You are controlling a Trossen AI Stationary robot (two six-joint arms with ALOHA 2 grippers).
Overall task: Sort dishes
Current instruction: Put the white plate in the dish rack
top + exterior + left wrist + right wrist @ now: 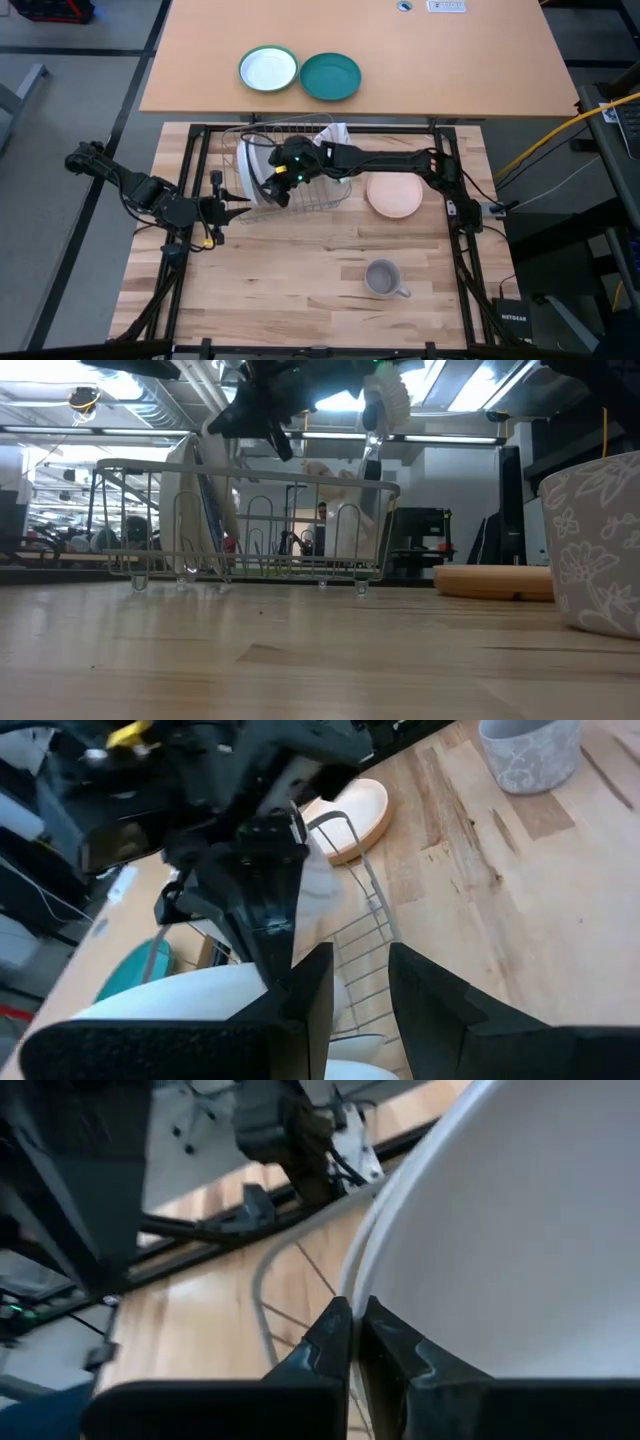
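Note:
A wire dish rack stands mid-table, with white plates on edge at its left end. My right gripper reaches over the rack from the right and is shut on the upper rim of one white plate. My left gripper is open and empty just left of the rack, facing it. A tan plate lies flat to the right of the rack. A grey mug stands upright near the front. The dark blue plate does not plainly show. My right gripper pinches the white plate's upper rim between its two fingers. The fingers come from above, slanting down. The plate stands on edge inside the rack; its lower edge is hidden by the rack and the other plates.
On the far table lie a green-rimmed white plate and a teal plate. A white object sits at the rack's far right corner. Bare wood lies between the rack and the mug and at the front left.

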